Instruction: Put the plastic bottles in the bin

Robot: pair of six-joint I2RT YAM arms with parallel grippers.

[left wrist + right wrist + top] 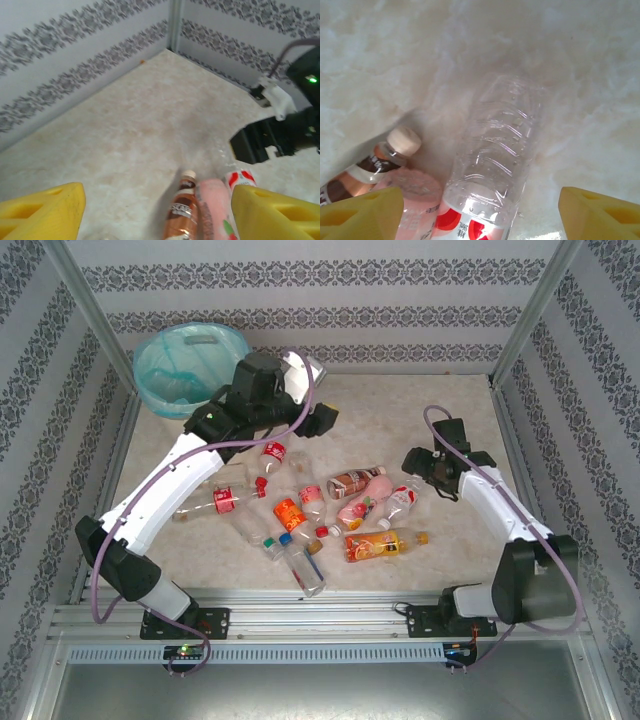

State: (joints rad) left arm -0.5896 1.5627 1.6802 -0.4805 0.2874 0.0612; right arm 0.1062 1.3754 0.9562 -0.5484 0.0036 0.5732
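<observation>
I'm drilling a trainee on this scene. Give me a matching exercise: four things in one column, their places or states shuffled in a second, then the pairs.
1 bin
2 brown bottle
3 orange bottle
4 right gripper

a open over a clear bottle
b far left corner
c nearest the right arm's base
d beside the pink bottle

Pairs: 1-b, 2-d, 3-c, 4-a

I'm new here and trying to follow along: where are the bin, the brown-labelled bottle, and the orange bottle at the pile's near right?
bin [148, 388]: top view, on its left rim.
brown-labelled bottle [350, 482]: top view, on its label.
orange bottle [372, 545]: top view, on its label.
</observation>
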